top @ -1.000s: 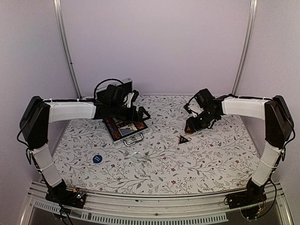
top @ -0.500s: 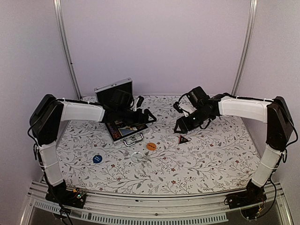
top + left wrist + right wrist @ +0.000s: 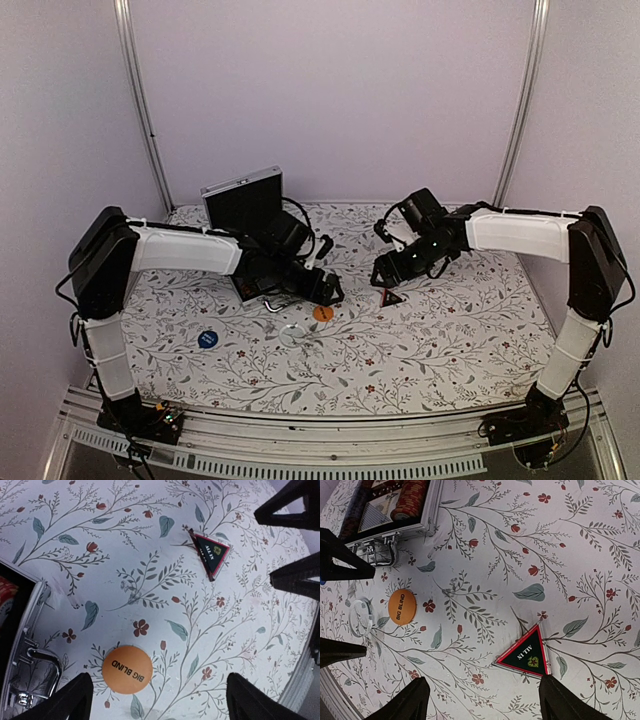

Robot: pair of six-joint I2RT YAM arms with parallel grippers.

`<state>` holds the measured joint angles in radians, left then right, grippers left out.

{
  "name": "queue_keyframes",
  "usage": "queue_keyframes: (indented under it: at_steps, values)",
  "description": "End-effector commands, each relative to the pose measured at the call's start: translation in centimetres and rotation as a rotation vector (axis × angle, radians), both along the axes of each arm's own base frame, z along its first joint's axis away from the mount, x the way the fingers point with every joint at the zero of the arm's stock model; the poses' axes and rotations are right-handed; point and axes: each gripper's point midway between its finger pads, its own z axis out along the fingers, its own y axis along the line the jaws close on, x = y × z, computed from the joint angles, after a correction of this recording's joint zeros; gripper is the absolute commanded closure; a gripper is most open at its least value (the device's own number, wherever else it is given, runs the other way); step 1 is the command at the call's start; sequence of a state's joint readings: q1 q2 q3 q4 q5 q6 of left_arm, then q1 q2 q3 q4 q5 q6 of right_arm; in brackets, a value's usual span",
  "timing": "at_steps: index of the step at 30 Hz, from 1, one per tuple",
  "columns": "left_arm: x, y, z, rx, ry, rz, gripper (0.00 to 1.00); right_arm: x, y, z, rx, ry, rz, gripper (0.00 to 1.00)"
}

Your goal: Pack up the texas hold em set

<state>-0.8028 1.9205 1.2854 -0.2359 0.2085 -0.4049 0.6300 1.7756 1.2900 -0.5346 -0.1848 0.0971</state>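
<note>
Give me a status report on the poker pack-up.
Left gripper open over orange Big Blind token. Right gripper open over triangular All In token. Briefcase open; blue token, clear token outside it. Nothing blocking.

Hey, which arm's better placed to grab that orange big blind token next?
Left. The left gripper hangs open right over the orange token, which lies between its fingers in the left wrist view. The right gripper is over the triangular all-in token, farther from the orange one.

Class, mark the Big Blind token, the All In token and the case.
Big Blind token (image 3: 126, 670), left wrist view, centre of orange disc.
All In token (image 3: 527, 656), right wrist view, middle of black face.
case (image 3: 434, 502), right wrist view, silver rim.
</note>
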Motion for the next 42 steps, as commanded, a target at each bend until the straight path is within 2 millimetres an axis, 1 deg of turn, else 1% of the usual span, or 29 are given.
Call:
queue_keyframes:
  at_steps: [1, 2, 5, 10, 21, 26, 30, 36, 42]
  values:
    - [-0.2, 0.4, -0.6, 0.118, -0.042, -0.035, 0.06, 0.4, -1.2, -0.5, -0.018, -0.007, -0.055, 0.19]
    - [-0.4, 0.3, -0.9, 0.133, -0.042, -0.042, 0.06, 0.3, -1.6, -0.8, -0.018, -0.002, -0.066, 0.18]
    - [-0.8, 0.2, -2.0, 0.192, -0.027, -0.059, 0.06, 0.4, -2.4, -0.7, -0.011, 0.0, -0.088, 0.15]
    - [-1.1, 0.0, -3.6, 0.283, -0.009, -0.082, 0.08, 0.4, -3.0, -0.8, -0.013, -0.001, -0.1, 0.13]
    - [-1.6, -0.6, -5.5, 0.382, 0.038, -0.124, 0.11, 0.2, -3.5, -1.8, -0.024, 0.008, -0.104, 0.12]
    - [-2.1, -0.4, -6.6, 0.433, 0.047, -0.128, 0.13, 0.1, -3.7, -2.1, -0.025, 0.012, -0.106, 0.12]
    - [-1.9, 0.0, -7.3, 0.472, 0.038, -0.116, 0.15, 0.0, -3.6, -2.5, -0.021, 0.022, -0.1, 0.11]
    - [-2.1, 0.2, -8.3, 0.488, 0.054, -0.123, 0.22, 0.1, -3.6, -2.5, -0.024, 0.022, -0.099, 0.11]
    - [-2.3, 0.8, -8.8, 0.522, 0.052, -0.116, 0.3, 0.1, -3.6, -2.6, -0.025, 0.021, -0.097, 0.11]
